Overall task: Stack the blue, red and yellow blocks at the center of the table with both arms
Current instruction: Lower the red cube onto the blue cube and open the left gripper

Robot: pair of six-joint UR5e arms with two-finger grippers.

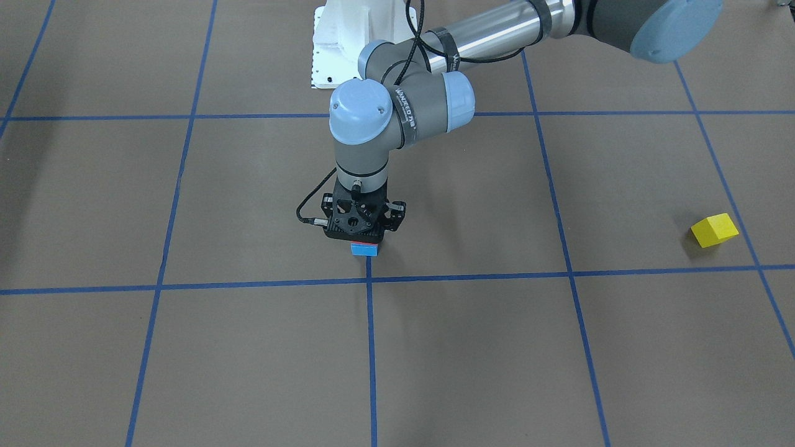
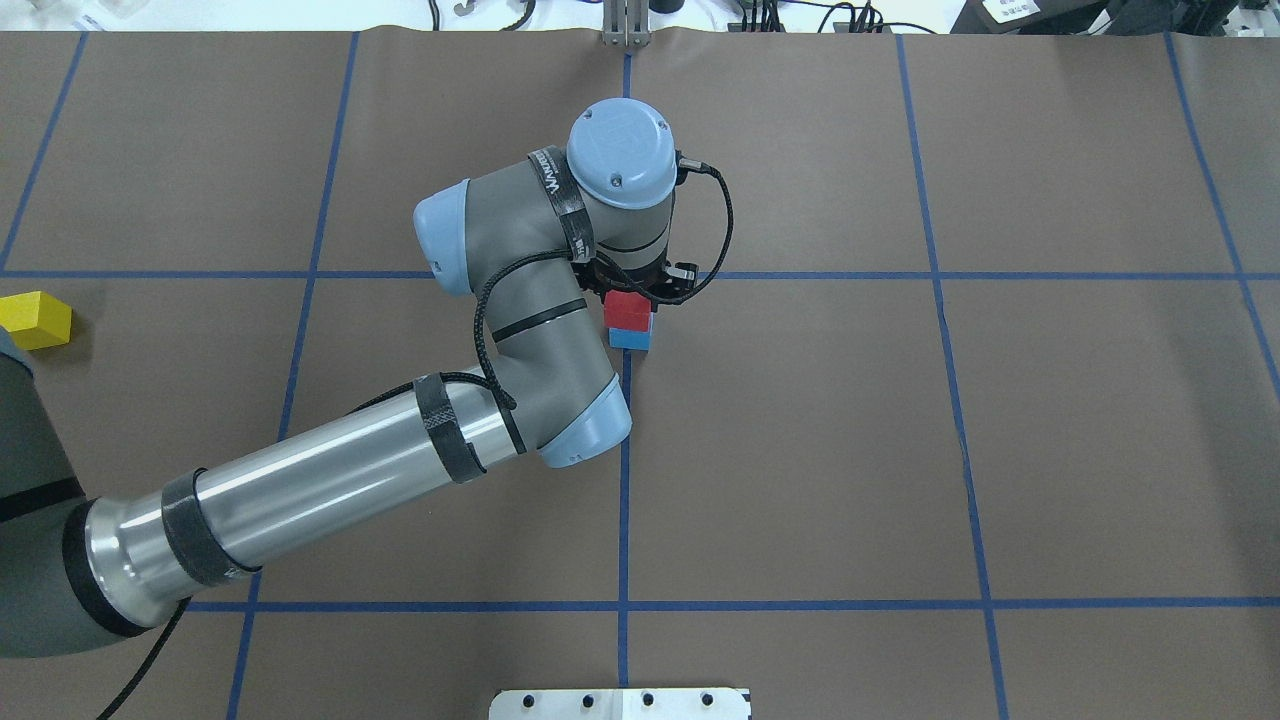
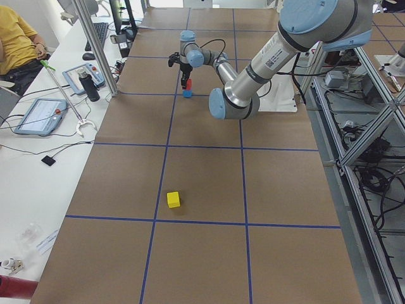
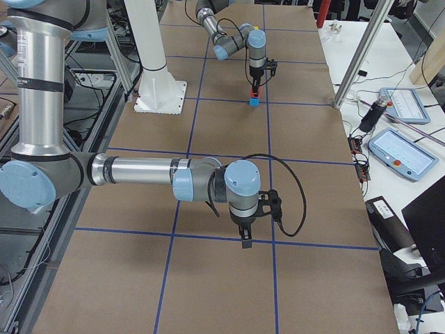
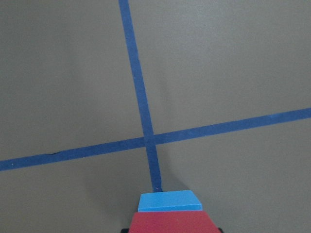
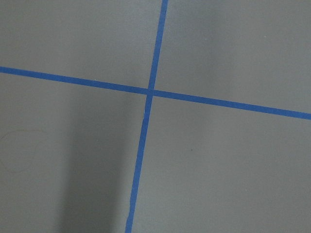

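Your left gripper [image 1: 361, 236] pinches the red block [image 2: 627, 307], seating it squarely atop the blue block [image 2: 630, 338] at the counter's [image 2: 900, 450] centre. The yellow block [image 1: 714, 230] waits well apart. The right gripper is empty, but I cannot tell whether it is open or closed.

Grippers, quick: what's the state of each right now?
Left gripper: closed on the small matte red cube atop the sky-blue cube.
Right gripper: empty; cannot tell whether open or closed.

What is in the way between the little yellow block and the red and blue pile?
Nothing lies on the brown table between the small yellow cube and the pile. But the black left claw grips the small red cube on top of the sky-blue cube, so it covers the landing spot.
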